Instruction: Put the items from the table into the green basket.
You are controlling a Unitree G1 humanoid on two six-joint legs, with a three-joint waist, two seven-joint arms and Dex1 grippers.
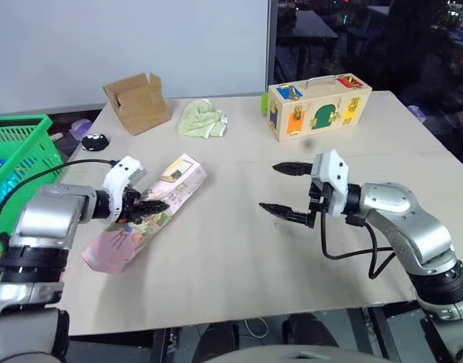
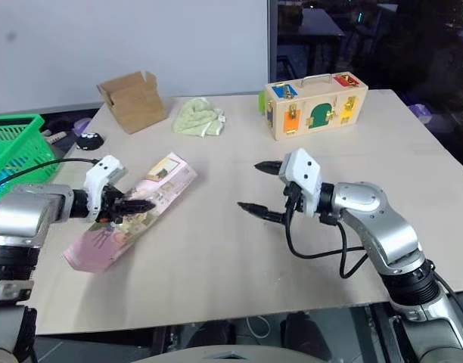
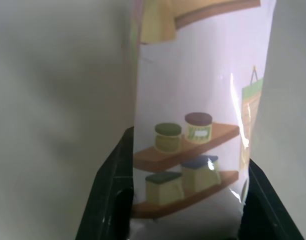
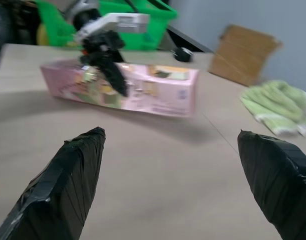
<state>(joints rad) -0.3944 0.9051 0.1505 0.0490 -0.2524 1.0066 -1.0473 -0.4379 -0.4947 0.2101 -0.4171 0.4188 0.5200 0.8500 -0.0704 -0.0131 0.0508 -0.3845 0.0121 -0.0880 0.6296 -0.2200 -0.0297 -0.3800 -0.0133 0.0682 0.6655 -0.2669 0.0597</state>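
Pink carton point(image 1: 144, 217), long and slim, glossy printed card with little pictures of jars on wooden shelves, is held at a slant just above the pale beige wood-look table point(image 1: 239, 265), over on the robot's left side. It looks a bit raised off the board. The left gripper point(image 1: 150, 205) has its two black fingers clamped across the carton about midway along, and in the left wrist view you can see the shiny pink face wedged right between them.

The right gripper point(image 1: 281, 189) is hanging over bare tabletop nearer the middle, black fingers spread wide apart, holding nothing and touching nothing.

Bright green plastic basket point(image 1: 16, 144) with slotted lattice sides stands off the table's left edge, well apart from the carton. Further back there's an open brown cardboard box point(image 1: 137, 102), a crumpled pale green cloth point(image 1: 202, 119), and a wooden latch box point(image 1: 316, 106) with coloured panels and a metal handle.
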